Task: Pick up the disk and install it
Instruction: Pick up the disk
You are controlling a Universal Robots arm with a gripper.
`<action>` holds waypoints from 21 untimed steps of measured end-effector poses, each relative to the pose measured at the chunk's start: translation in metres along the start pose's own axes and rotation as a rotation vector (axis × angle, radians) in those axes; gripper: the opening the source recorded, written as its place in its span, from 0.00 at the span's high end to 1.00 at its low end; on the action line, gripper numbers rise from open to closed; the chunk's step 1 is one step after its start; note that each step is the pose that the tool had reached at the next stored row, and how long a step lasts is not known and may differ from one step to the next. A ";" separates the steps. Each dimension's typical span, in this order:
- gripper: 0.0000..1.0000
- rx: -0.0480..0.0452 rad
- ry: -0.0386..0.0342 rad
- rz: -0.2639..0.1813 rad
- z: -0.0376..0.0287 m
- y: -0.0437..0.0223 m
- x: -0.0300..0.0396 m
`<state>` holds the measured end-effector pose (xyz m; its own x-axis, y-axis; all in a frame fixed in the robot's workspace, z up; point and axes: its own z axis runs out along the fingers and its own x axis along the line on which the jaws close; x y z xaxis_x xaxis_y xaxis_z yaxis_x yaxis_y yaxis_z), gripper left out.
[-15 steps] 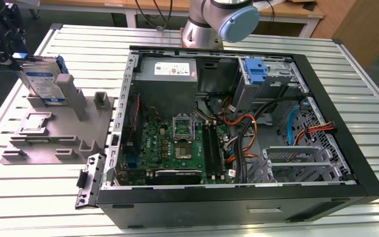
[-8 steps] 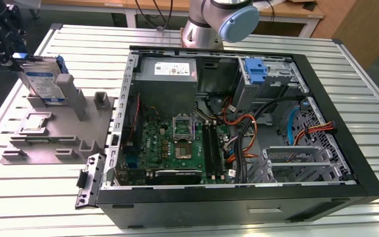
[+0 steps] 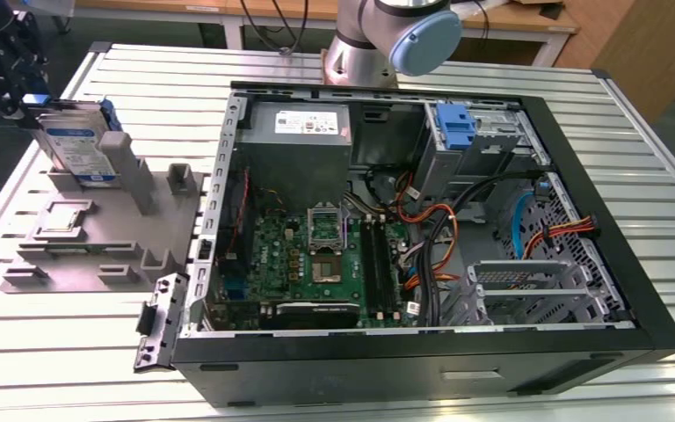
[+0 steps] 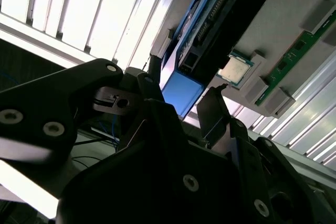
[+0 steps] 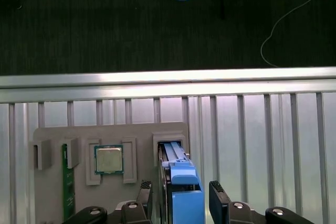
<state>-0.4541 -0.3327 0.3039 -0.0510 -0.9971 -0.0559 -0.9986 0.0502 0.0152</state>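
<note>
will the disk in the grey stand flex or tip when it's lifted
The disk looks like a metal slab framed in blue plastic, so probably stiff and heavy for its size. It stands on edge in the grey stand, so a sideways nudge might tip it. The open gripper straddles its smooth faces, which could slip.

The disk (image 3: 77, 148) is silver, blue-framed, white-and-blue labelled; the stand (image 3: 91, 237) grey.

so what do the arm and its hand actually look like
The arm is a silver-grey tube with a round pale blue cap on its joint. The hand is matte black, built of angular linked bars fastened with round silver screws, and ends in two flat black fingers.
</note>
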 end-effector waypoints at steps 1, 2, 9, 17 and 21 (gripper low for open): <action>0.45 -0.0002 0.0000 0.000 0.0006 0.0000 0.0000; 0.45 -0.0007 0.0001 0.000 0.0013 -0.0001 0.0001; 0.45 -0.0144 0.0007 0.001 0.0072 -0.0017 0.0003; 0.45 -0.0165 0.0008 0.000 0.0141 -0.0023 0.0007; 0.45 -0.0167 0.0009 -0.001 0.0141 -0.0022 0.0007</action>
<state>-0.4520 -0.3327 0.2897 -0.0500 -0.9972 -0.0550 -0.9983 0.0483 0.0318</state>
